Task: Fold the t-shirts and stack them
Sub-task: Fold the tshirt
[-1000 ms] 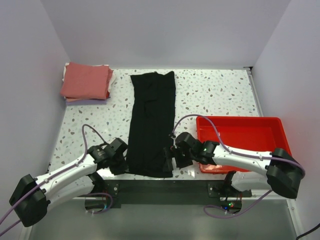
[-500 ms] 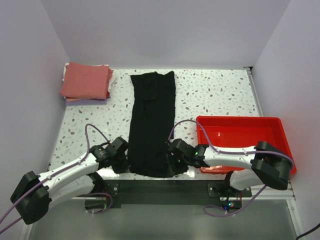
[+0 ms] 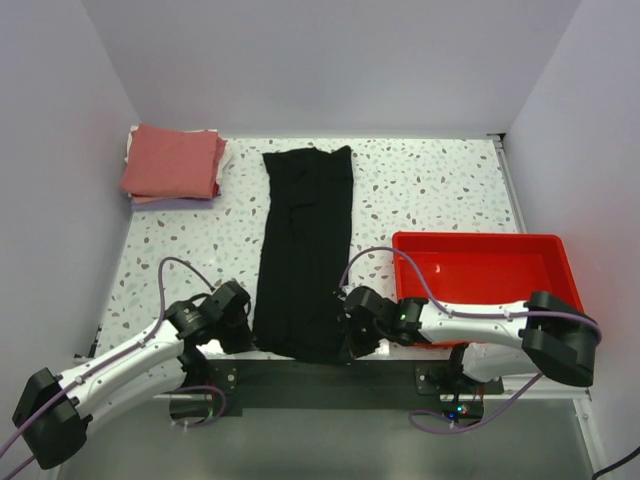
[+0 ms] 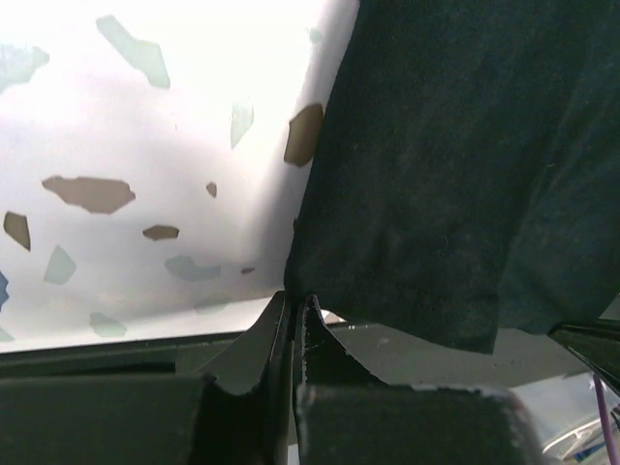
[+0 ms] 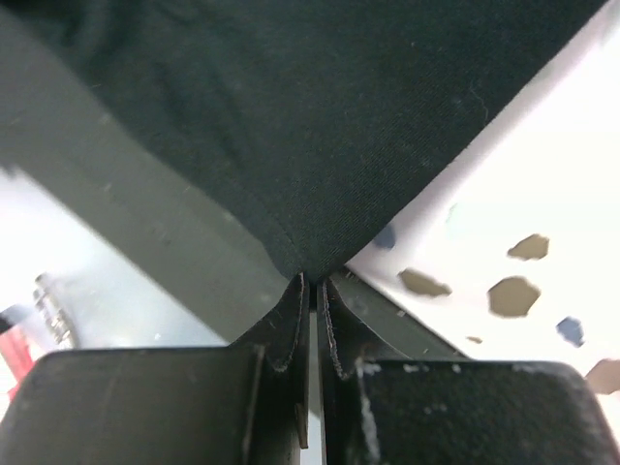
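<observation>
at the near edge of the table (image 3: pixel 420 190) i have the black t-shirt (image 3: pixel 305 250) lying lengthwise; left gripper (image 3: pixel 245 338) pinches its near left corner, right gripper (image 3: pixel 347 340) its near right corner.

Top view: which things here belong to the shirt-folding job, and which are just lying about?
In the job: black t-shirt, pinched at its near corners by left gripper and right gripper; folded shirt stack, salmon-red on top.
Lying about: red tray.
</observation>
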`<state>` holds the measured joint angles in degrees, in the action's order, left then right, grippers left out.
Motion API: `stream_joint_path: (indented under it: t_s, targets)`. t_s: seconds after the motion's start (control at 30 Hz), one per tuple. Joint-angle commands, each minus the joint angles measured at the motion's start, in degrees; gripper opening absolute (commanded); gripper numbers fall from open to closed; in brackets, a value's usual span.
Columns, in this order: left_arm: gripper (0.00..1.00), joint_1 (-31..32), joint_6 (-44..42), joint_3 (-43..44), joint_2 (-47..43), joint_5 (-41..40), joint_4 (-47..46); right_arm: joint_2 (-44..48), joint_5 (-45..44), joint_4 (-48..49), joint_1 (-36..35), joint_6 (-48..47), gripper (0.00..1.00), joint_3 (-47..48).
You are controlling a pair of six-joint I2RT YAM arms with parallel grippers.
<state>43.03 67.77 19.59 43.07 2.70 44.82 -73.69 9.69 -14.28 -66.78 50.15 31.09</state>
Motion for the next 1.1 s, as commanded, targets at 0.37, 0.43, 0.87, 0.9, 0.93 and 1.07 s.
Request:
stream_joint_path:
  t_s: [0.37,0.43,0.87,0.9,0.93,1.07]
  targets:
    - [0.00,0.7,0.6,2.4,-7.3,5.7,4.8,10.2,0.8,-2.5,-0.5,4.2,0.00,-1.9]
    - [0.00,0.7,-0.2,4.4,-6.9,3.9,5.1,11.6,-1.2,-5.5,-0.5,3.3,0.00,-0.1]
    - [0.00,0.7,-6.1,18.0,7.2,-10.7,-11.7,9.5,-8.4,-6.2,11.6,-9.4,0.00,12.2]
    - [0.00,0.5,-6.5,19.0,9.6,-13.7,-12.4,7.5,-9.2,-6.0,12.4,-10.4,0.00,14.8]
    - [0.00,0.3,-6.8,20.1,10.9,-15.2,-12.5,6.5,-9.3,-5.8,13.9,-12.0,0.00,16.1]
    - [0.00,-1.5,-10.8,26.9,16.8,-20.6,-14.7,1.4,-9.5,-4.5,18.0,-14.6,0.00,21.4]
